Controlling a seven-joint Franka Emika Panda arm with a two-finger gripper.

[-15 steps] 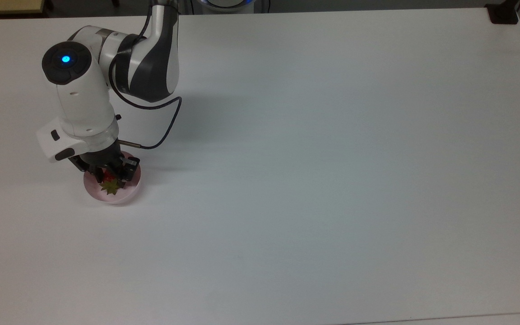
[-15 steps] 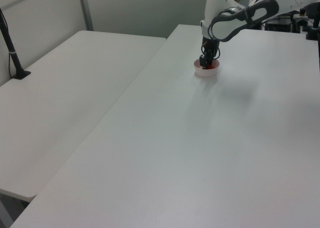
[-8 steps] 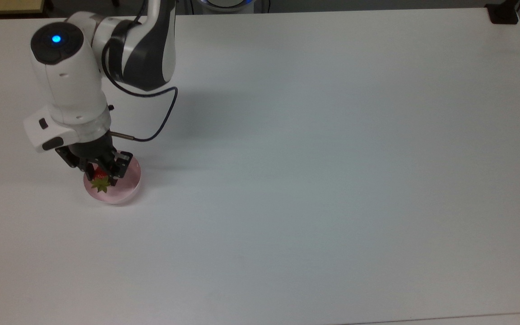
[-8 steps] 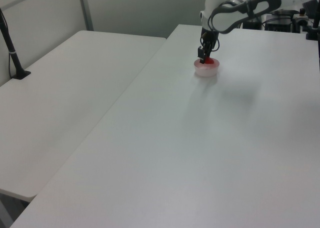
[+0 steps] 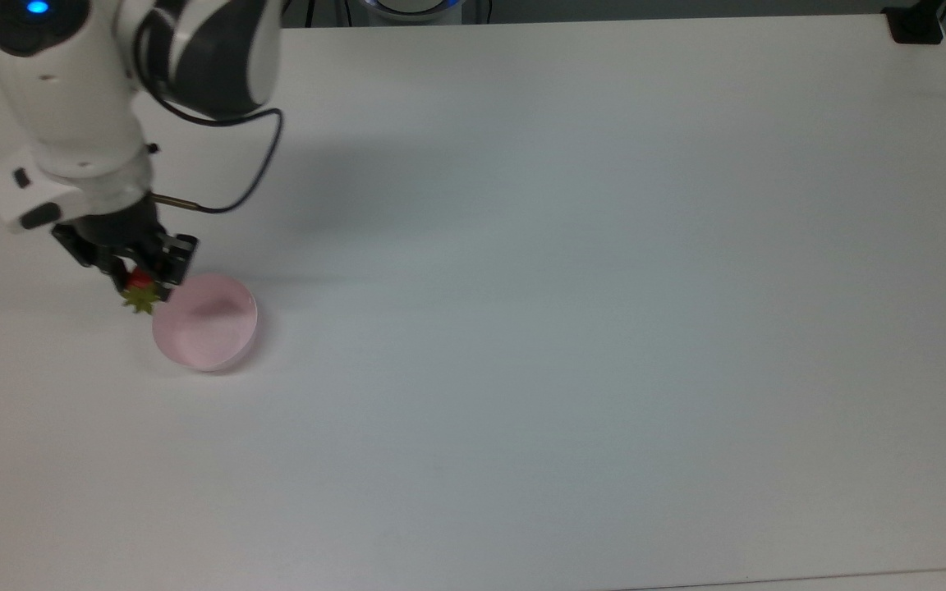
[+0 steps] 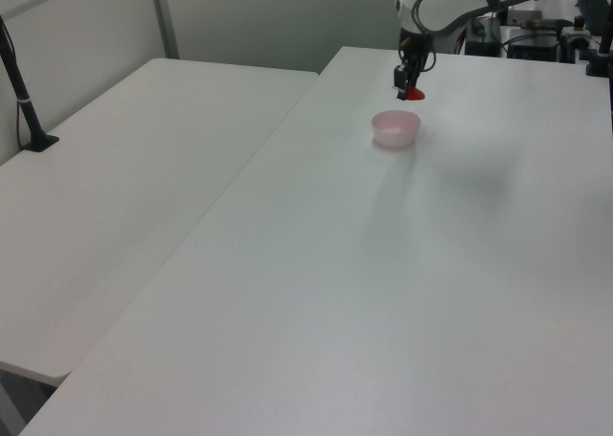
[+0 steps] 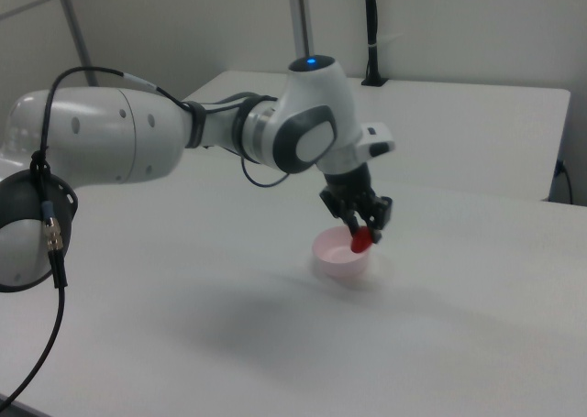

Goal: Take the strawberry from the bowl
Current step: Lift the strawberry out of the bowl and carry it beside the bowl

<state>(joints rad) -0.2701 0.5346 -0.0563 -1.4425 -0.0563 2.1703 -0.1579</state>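
My gripper (image 5: 138, 279) (image 6: 408, 86) (image 7: 364, 226) is shut on the strawberry (image 5: 140, 291) (image 6: 413, 94) (image 7: 361, 241), a small red toy with a spiky green cap. It hangs in the air above the table. The pale pink bowl (image 5: 205, 321) (image 6: 396, 127) (image 7: 341, 255) stands empty on the white table. In the top view the strawberry is just off the bowl's upper left rim. In the left view it hangs well above the bowl.
The white table (image 5: 571, 312) stretches wide to the top view's right. A second white table (image 6: 134, 187) stands at the left view's left, with a black post (image 6: 24, 96) on it. A black cable (image 5: 235, 193) loops off the wrist.
The gripper has risen out of the bowl with the strawberry in it and moved toward the top view's upper left. The bowl now stands empty and has not shifted.
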